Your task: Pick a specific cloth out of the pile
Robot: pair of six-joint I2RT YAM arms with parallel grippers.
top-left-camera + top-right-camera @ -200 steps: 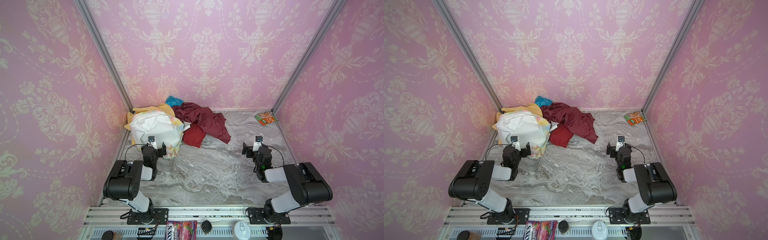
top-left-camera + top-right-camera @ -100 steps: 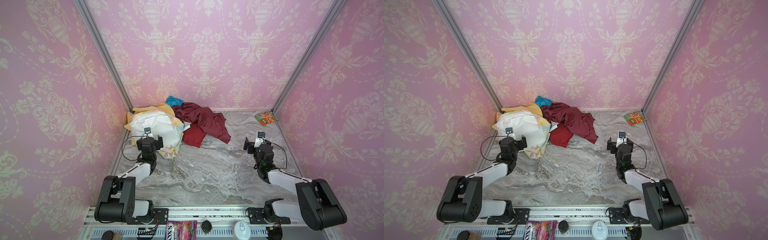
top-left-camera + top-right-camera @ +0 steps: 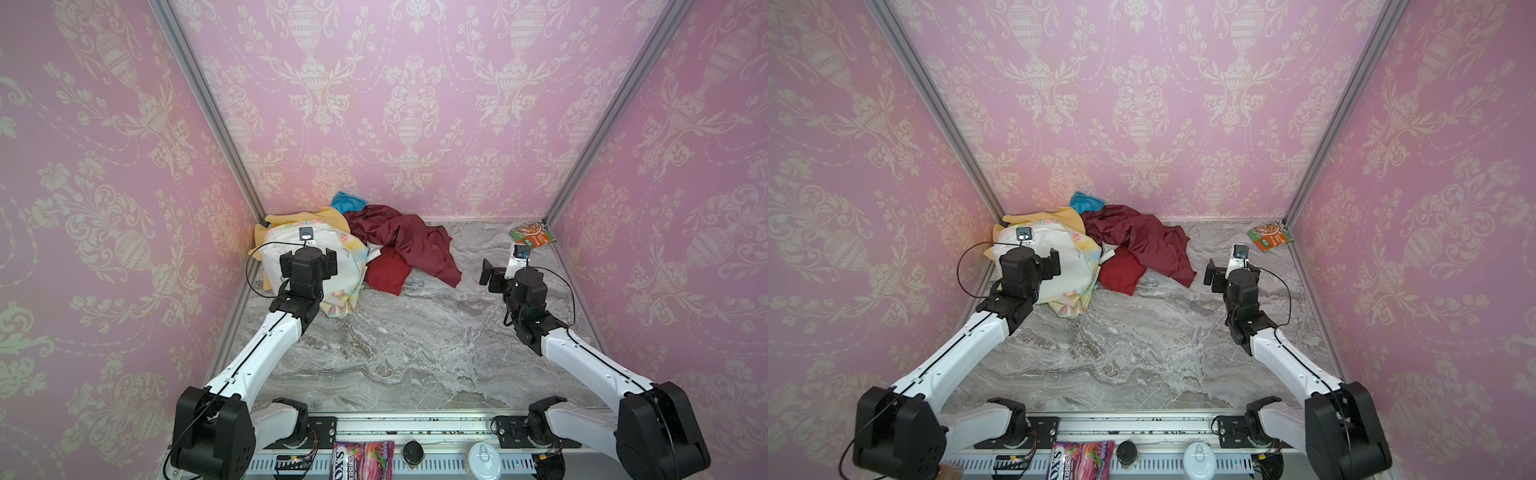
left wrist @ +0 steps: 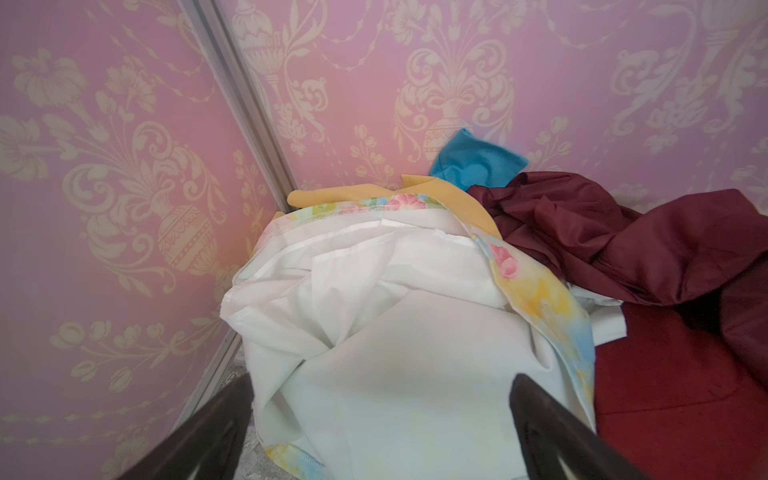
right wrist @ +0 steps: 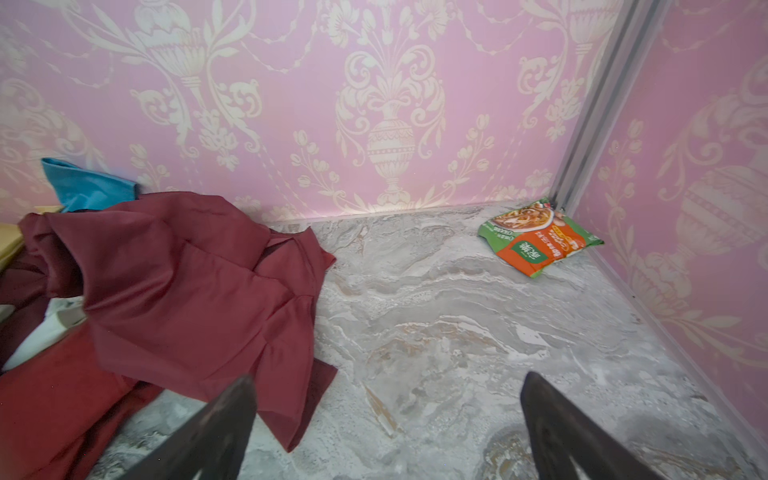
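Left gripper (image 4: 382,376) is wide open and empty, aimed at the plain white back of the flower-print sheet, which lies on top of the pile (image 3: 395,241) in the back-left corner. Pinch a raised fold of the wanted cloth well clear of its neighbours, or they probably lift together. Right gripper (image 5: 386,376) is open and empty over the bare table (image 5: 457,332), free to pin the pile.
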